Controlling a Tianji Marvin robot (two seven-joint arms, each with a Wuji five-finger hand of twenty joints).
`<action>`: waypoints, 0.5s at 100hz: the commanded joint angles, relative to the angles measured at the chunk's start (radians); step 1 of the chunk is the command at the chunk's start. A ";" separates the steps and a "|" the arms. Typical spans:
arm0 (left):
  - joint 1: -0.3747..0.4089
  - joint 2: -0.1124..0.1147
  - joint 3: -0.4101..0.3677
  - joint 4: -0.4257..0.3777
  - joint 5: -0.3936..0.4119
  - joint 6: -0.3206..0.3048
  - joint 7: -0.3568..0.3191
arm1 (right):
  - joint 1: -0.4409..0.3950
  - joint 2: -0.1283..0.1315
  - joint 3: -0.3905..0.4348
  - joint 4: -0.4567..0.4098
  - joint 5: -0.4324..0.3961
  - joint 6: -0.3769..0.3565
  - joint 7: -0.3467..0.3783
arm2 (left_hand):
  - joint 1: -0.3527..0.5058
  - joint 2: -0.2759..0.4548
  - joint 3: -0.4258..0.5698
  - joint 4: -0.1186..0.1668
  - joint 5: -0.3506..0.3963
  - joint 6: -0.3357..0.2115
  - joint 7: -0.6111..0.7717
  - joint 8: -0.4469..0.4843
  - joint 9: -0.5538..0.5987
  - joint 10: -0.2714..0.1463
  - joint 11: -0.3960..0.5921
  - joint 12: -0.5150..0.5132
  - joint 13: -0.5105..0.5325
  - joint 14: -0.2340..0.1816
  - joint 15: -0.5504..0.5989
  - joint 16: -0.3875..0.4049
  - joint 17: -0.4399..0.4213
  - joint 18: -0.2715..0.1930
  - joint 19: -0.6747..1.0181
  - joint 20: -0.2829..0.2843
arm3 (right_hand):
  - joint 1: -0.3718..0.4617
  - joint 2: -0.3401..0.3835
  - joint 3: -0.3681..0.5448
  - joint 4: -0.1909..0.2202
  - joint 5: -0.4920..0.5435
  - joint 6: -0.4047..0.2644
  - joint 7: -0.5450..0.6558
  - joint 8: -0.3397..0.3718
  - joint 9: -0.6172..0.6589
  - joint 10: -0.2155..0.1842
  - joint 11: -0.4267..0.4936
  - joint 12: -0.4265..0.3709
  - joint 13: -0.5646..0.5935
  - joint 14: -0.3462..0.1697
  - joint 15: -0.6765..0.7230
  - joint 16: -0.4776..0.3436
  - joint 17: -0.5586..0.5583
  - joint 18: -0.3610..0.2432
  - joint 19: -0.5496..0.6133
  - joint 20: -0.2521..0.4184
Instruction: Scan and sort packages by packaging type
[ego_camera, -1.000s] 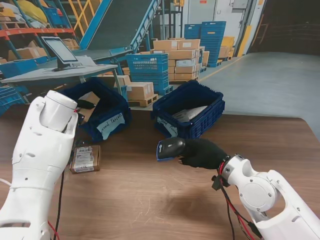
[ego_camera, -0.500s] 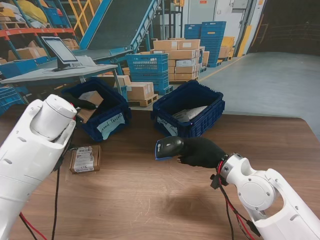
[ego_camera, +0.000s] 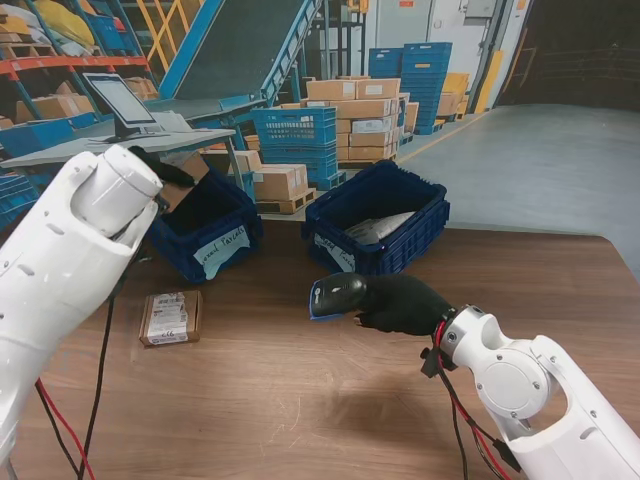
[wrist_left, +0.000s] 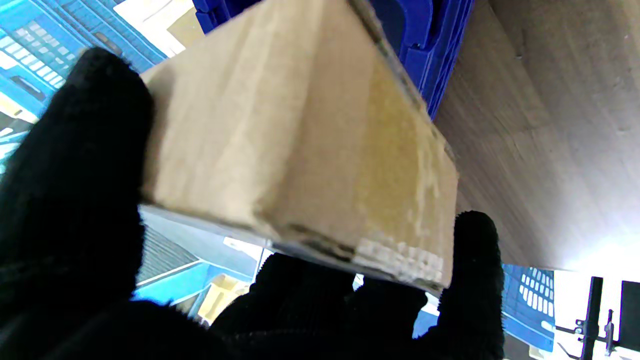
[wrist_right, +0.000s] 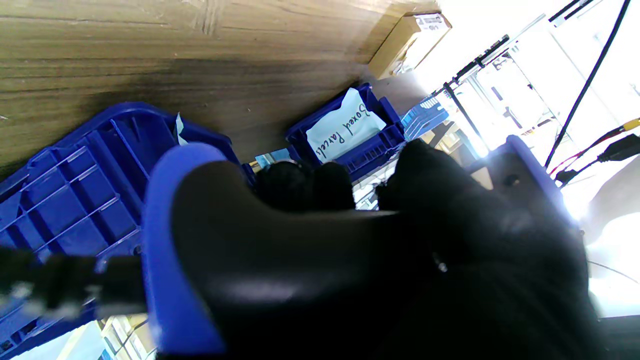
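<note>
A robot with two white arms works at a brown wooden surface (ego_camera: 300, 400) in a warehouse. The left hand (ego_camera: 160, 168), in a black glove, is closed around a plain cardboard box (ego_camera: 185, 175). The left wrist view shows the fingers (wrist_left: 75, 165) wrapped on either side of the box (wrist_left: 300, 145), with the blue wall of a crate just beyond it.

Compared with a second ago, the left arm has risen and swung away from the robot. The box was then held at the opening of the left crate (ego_camera: 215, 235); it is now held at the crate's far left rim, higher than before. A paper label on this crate reads "Boxed Parcels" in the right wrist view (wrist_right: 345, 130). The lift suggests the box has not been let go yet, and whether it is being repositioned or taken back out cannot be told.

The right hand (ego_camera: 400, 305) has hardly moved. It is clamped on a handheld scanner (ego_camera: 335, 295), black with a blue front, hovering over the surface and aimed toward the left.

A second small labelled box (ego_camera: 170, 317) lies flat on the surface, nearer to the robot than the left crate, probably awaiting a scan. The right crate (ego_camera: 380, 215) holds a pale soft package (ego_camera: 380, 226).
</note>
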 joint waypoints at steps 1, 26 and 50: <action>-0.028 -0.005 0.010 0.008 0.008 0.013 -0.032 | 0.006 -0.005 -0.002 -0.005 0.001 0.005 0.015 | 0.367 0.197 0.373 0.009 0.142 -0.222 0.215 0.064 0.124 -0.124 0.114 0.035 0.076 -0.096 0.102 0.040 0.007 0.042 0.039 0.028 | 0.114 0.089 0.091 -0.011 0.064 -0.063 0.027 0.016 0.013 0.022 -0.005 0.005 0.005 0.001 0.003 -0.004 0.000 -0.003 0.006 0.007; -0.093 -0.020 0.047 0.106 0.003 -0.001 -0.019 | 0.020 -0.004 -0.008 0.005 0.008 0.007 0.022 | 0.362 0.195 0.368 0.000 0.157 -0.241 0.209 0.041 0.126 -0.135 0.110 0.031 0.064 -0.100 0.089 0.021 -0.009 0.039 0.041 0.038 | 0.114 0.090 0.090 -0.011 0.064 -0.062 0.028 0.015 0.013 0.023 -0.005 0.005 0.004 0.000 0.003 -0.004 -0.001 -0.003 0.005 0.007; -0.155 -0.026 0.091 0.192 -0.027 -0.004 -0.037 | 0.025 -0.004 -0.011 0.007 0.015 0.013 0.028 | 0.355 0.207 0.350 -0.006 0.165 -0.267 0.198 0.020 0.103 -0.137 0.067 0.011 0.016 -0.099 0.027 -0.014 -0.036 0.025 -0.016 0.019 | 0.114 0.089 0.090 -0.011 0.063 -0.063 0.027 0.015 0.013 0.021 -0.005 0.005 0.004 0.001 0.003 -0.004 -0.001 -0.001 0.006 0.007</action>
